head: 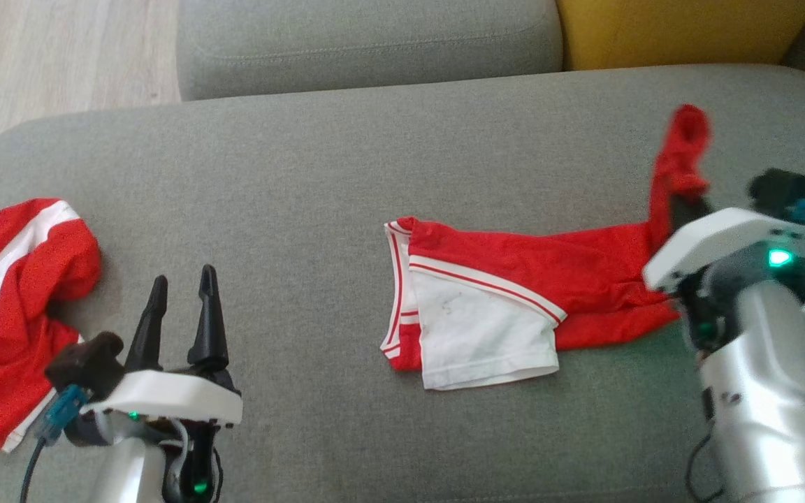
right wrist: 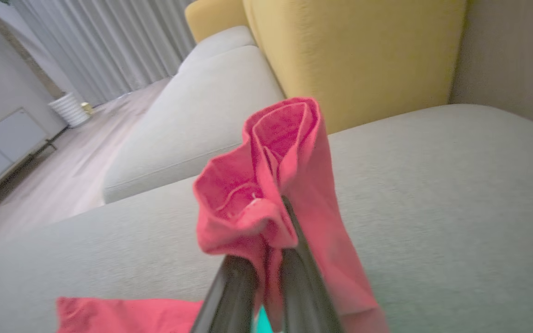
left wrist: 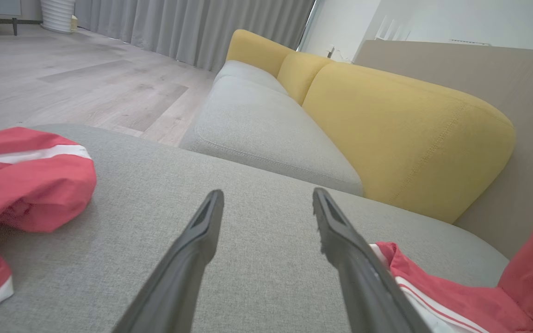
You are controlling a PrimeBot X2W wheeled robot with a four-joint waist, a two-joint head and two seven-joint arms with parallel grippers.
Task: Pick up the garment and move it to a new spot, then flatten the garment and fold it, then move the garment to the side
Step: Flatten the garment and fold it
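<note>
Red cloth with a white band, a second garment (head: 18,307), is lying crumpled at the left edge of the grey sofa seat (head: 305,161), with part of it running out of the head view. Just beside it the left hand (head: 183,276) is hovering over bare cushion, its fingers standing wide apart and gripping nothing.

Open grey fabric is stretching from there to the middle of the seat. There the garment (head: 514,286), red with a white panel and striped trim, is lying mostly flat and reaching toward the right edge. Its right end is rising in a bunched peak, and the right hand (head: 684,208) is pinching it with fingers clamped together on the cloth.

A broad bare strip is running along the far edge of the seat. Beyond it, wooden floor (head: 53,49) is showing at the far left, then a further grey seat (head: 367,42), then a yellow back cushion (head: 682,31).

The right hand's fingertips are sitting buried in the red folds. The raised peak is looking blurred in the head view, and the pale forearm (head: 766,377) is covering the garment's lower right end.
</note>
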